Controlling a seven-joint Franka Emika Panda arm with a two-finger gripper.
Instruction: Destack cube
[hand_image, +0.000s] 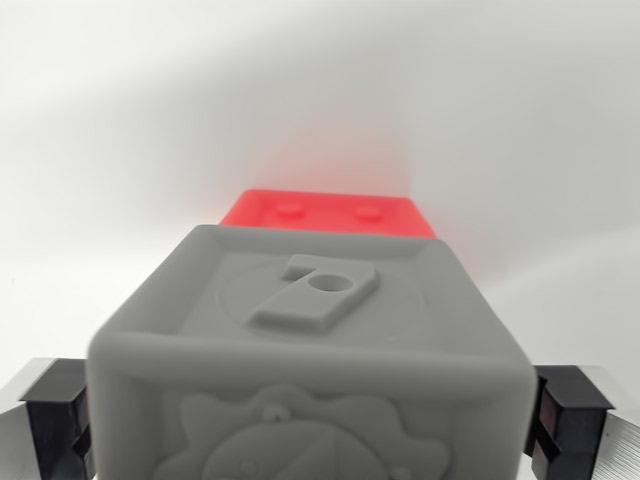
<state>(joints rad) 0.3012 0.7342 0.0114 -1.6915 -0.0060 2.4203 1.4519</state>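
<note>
Wrist view shows the gripper (310, 415) open around the grey cube (310, 340), red cube (328, 214) just behind it.

On the top face of the grey cube (310, 340), a raised sign like the digit 7, inside a shallow circle, with a small round hole in its upper bar at about 1 o'clock. On the front face, a raised emblem with a wavy edge, cut off at 6 o'clock, not readable. No letters or numbers seen on the red cube (325, 213).
</note>
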